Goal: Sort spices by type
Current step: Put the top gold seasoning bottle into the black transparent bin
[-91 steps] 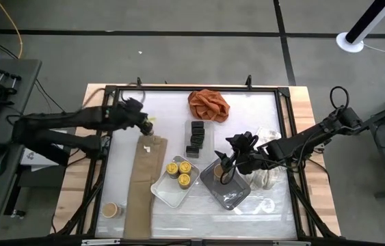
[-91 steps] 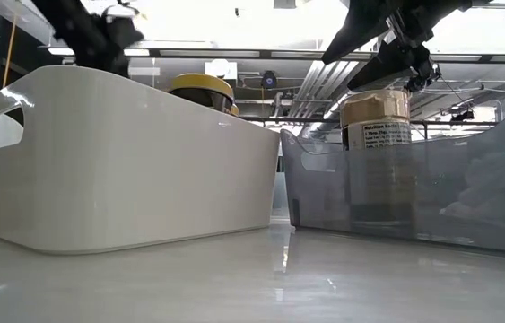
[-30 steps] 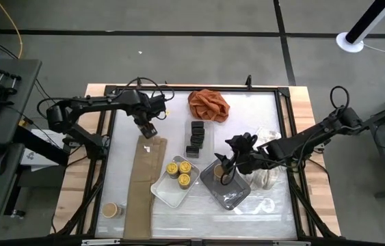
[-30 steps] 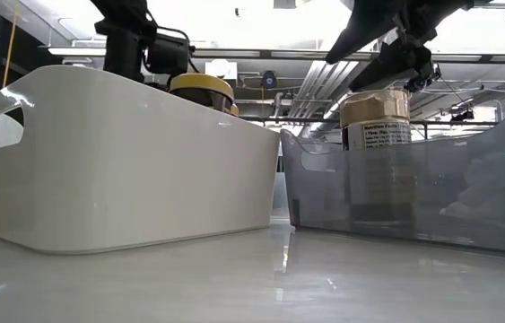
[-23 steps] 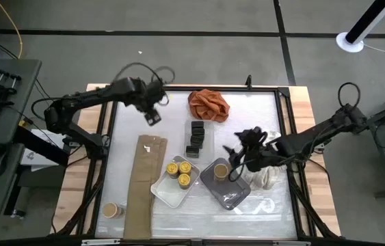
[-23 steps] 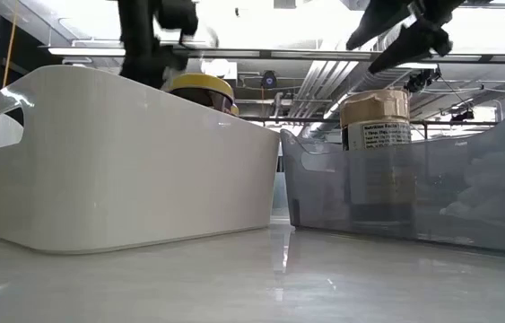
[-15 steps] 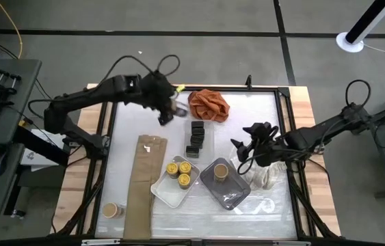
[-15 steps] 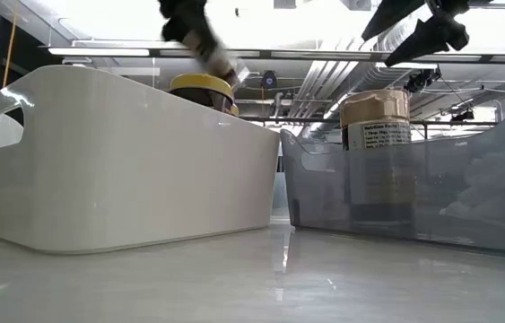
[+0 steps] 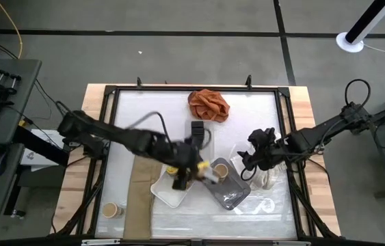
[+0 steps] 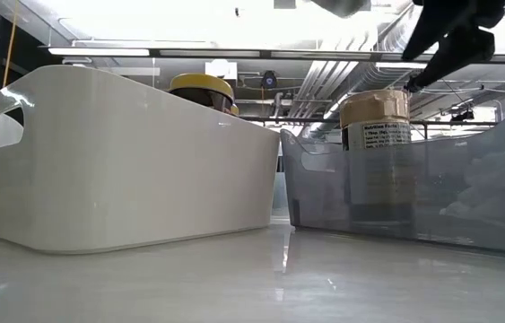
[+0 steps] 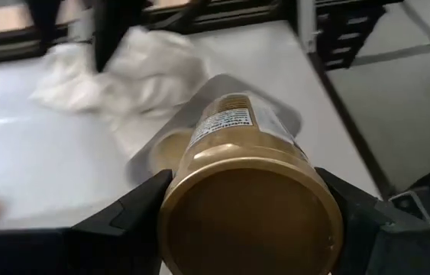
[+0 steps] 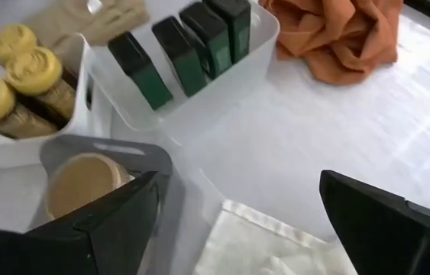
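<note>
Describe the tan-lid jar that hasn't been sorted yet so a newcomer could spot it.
In the high view, start at the long brown paper strip lying along the table's left side. Just off its near left corner stands a lone tan-lidded jar. Unlike the tan-lidded one in the grey tray and the one in the left gripper, it sits on the bare table, in no tray.

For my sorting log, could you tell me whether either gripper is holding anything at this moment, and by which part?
The left gripper holds a tan-lidded jar by its body, fingers on either side of it. The right gripper is open and empty.
</note>
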You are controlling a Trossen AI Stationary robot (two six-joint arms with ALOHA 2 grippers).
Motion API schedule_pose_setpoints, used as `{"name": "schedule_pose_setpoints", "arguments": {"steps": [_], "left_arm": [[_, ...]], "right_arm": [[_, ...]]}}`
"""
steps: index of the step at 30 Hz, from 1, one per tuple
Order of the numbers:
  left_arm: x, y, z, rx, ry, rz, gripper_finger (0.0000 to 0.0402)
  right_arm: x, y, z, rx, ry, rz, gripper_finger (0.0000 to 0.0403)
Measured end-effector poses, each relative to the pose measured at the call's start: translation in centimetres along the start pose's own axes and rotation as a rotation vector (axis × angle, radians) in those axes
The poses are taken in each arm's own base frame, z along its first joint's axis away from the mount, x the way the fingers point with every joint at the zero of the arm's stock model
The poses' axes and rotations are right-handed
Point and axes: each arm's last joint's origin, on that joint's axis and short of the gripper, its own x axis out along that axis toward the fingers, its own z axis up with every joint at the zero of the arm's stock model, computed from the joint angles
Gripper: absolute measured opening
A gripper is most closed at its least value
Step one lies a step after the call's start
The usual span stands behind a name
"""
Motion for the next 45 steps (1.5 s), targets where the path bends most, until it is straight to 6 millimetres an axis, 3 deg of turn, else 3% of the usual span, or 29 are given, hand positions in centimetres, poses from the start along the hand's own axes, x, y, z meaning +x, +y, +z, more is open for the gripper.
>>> {"name": "schedule_pose_setpoints", "arguments": {"steps": [6, 13, 24, 29, 33, 38, 45], "left_arm": [[4.6, -2.9, -0.7, 0.040, -0.005, -0.044, 0.0233], [8.9, -3.6, -1.9, 0.101, 0.071, -0.014, 0.0233], [9.8, -2.8, -3.0, 0.226, 0.184, 0.051, 0.0233], [9.7, -2.8, -3.3, 0.231, 0.209, 0.048, 0.0233], [9.7, -2.7, -3.4, 0.240, 0.223, 0.047, 0.0233], [10.2, -2.7, -3.6, 0.275, 0.233, 0.044, 0.0233], [12.4, -2.6, -5.1, 0.277, 0.291, 0.037, 0.0233]], "right_arm": [[0.0, -0.2, -0.2, -0.010, 0.023, -0.010, 0.0354], [0.0, 0.5, 0.0, 0.189, 0.037, 0.066, 0.0354], [-0.6, 2.8, -0.1, 0.384, -0.016, 0.222, 0.0354], [0.3, 5.9, -0.7, 0.401, 0.019, 0.365, 0.0345], [1.9, 8.4, -3.0, 0.356, 0.133, 0.403, 0.0312], [2.8, 10.7, -6.1, 0.349, 0.136, 0.401, 0.0242], [4.5, 11.8, -8.4, 0.411, 0.073, 0.321, 0.0077]]}}
